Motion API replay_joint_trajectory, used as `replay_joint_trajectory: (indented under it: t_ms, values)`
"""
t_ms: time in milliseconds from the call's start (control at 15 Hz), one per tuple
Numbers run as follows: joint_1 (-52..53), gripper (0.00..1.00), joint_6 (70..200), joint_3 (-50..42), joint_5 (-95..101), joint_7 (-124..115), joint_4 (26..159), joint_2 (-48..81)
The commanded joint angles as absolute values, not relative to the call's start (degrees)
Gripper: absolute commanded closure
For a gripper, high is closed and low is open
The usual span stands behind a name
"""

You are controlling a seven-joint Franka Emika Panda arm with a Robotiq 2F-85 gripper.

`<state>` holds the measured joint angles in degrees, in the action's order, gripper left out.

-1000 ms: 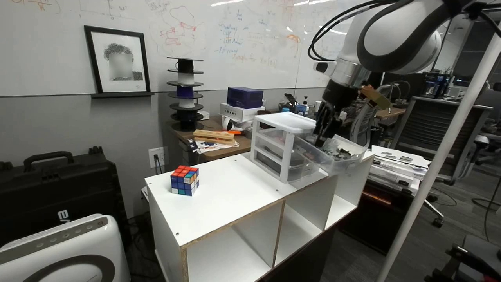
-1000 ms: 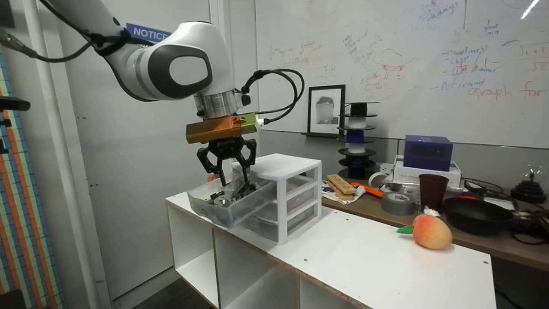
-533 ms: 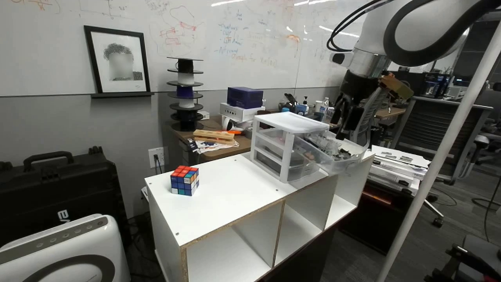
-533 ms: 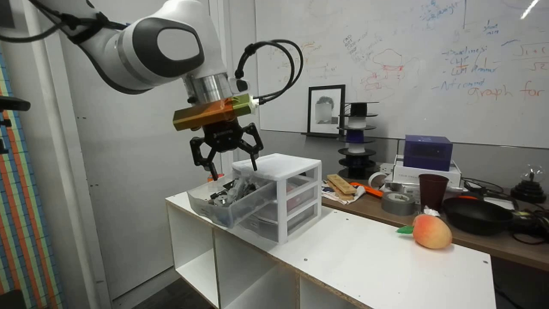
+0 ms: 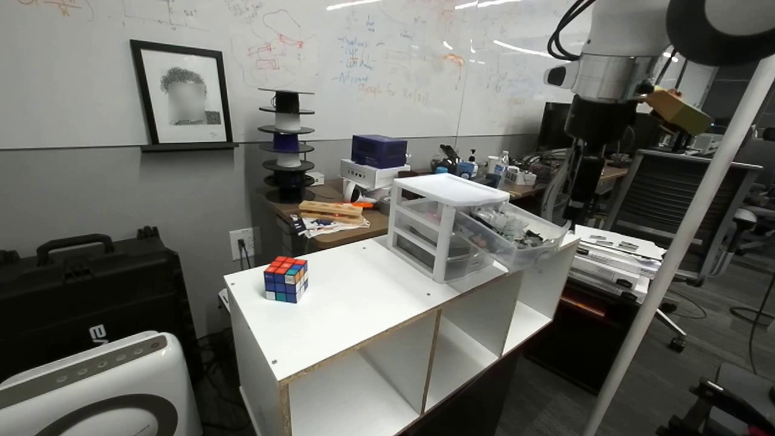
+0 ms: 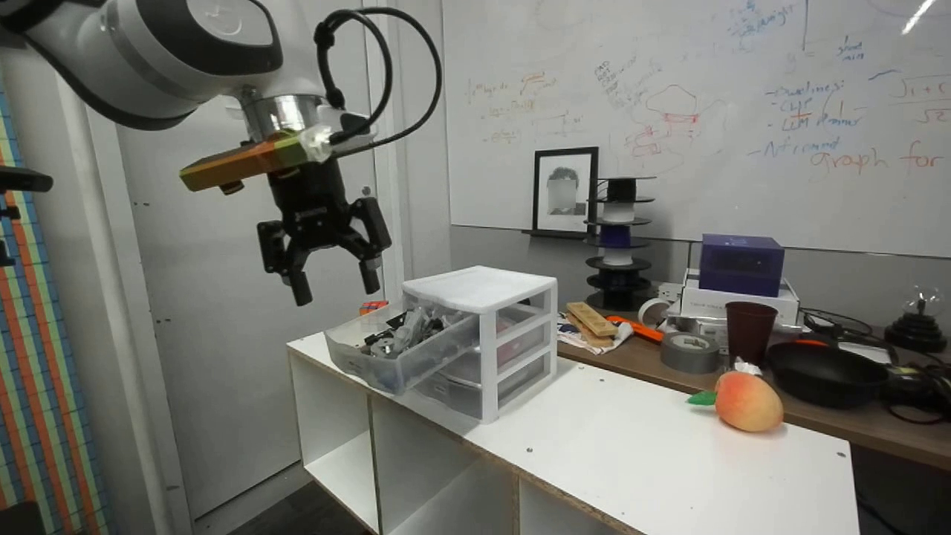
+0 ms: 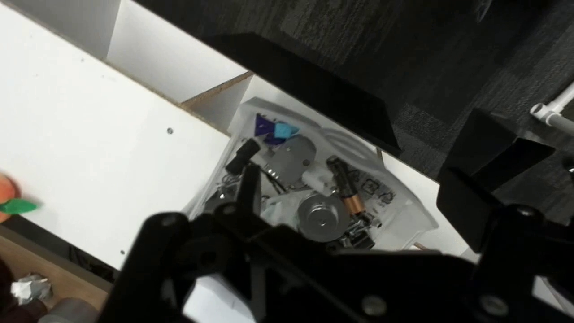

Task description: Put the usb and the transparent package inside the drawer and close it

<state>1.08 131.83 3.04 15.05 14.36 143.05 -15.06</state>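
The drawer (image 6: 364,368) is a translucent tray pulled far out of the white drawer unit (image 6: 483,284); both also show in an exterior view, drawer (image 5: 530,259) and unit (image 5: 448,189). The transparent package (image 6: 420,325) lies in the drawer on top of small parts, and shows there too (image 5: 505,221). In the wrist view the drawer (image 7: 401,222) holds loose metal parts and a battery. A small black stick (image 7: 243,156) lies at its edge; I cannot tell whether it is the usb. My gripper (image 6: 334,288) is open and empty, above and out beyond the drawer's front.
The unit stands on the white shelf cabinet (image 5: 345,303), with a puzzle cube (image 5: 286,278) and a toy peach (image 6: 749,401) on its top. A white pole (image 5: 684,242) stands near the arm. A desk (image 6: 825,423) with a pan and boxes is behind.
A second ago the fingers reached into the drawer at the package, closer together. They opened and left the package there. The gripper then rose and moved outward, away from the unit.
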Motion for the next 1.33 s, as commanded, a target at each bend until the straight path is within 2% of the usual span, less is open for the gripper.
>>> replay_joint_trajectory:
  t_ms: [0,533,600,667,933,1267]
  values:
    - [2.5,0.00,131.9,3.9,12.1,6.3,149.2,-19.5]
    - [1.0,0.00,141.7,5.2,10.0,-12.7,159.9,-18.8]
    - [0.3,0.20,143.8,5.6,10.7,-15.7,157.3,-16.0]
    - [-0.5,0.25,146.4,5.9,11.5,-18.2,158.0,-15.5]
    - [-3.5,0.58,154.2,7.0,15.0,-24.3,158.0,-12.1]
    - [-5.1,0.92,154.5,6.6,19.6,-25.0,156.1,-7.6]
